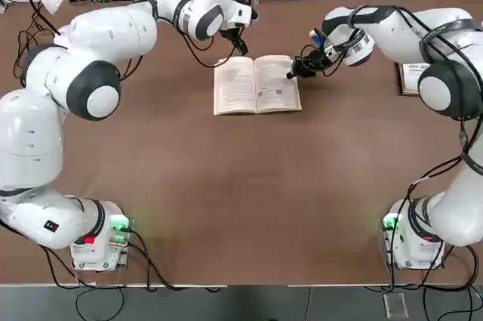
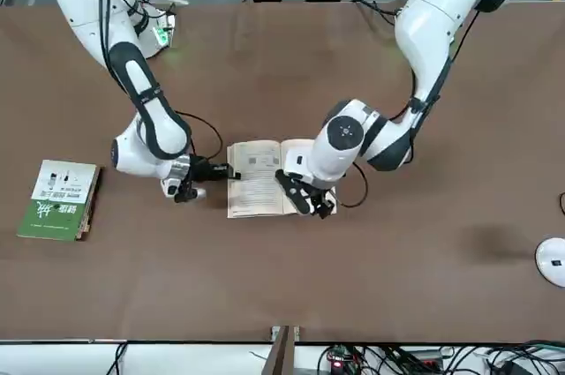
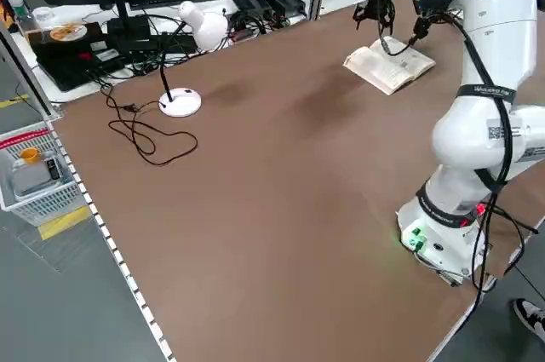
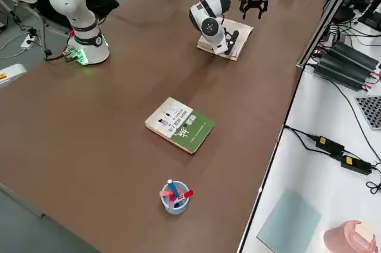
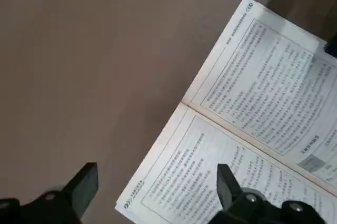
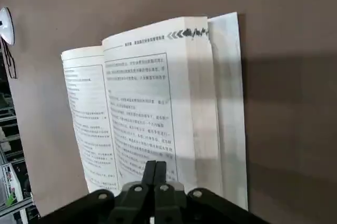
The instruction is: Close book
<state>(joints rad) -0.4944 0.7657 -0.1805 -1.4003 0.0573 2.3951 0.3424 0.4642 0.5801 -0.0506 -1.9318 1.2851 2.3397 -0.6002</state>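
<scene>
Open book [image 1: 256,85] btwn arms; L pincer [image 5: 158,187] open, empty, above edge; R pincer [image 6: 156,163] shut, empty, by pg.

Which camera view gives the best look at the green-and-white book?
The right side view: the green-and-white book lies there whole, cover up, with nothing in front of it. The front view also shows its cover, but near the picture's edge. The top view catches only part, beside the right arm. The left side view and both wrist views do not show it.
</scene>
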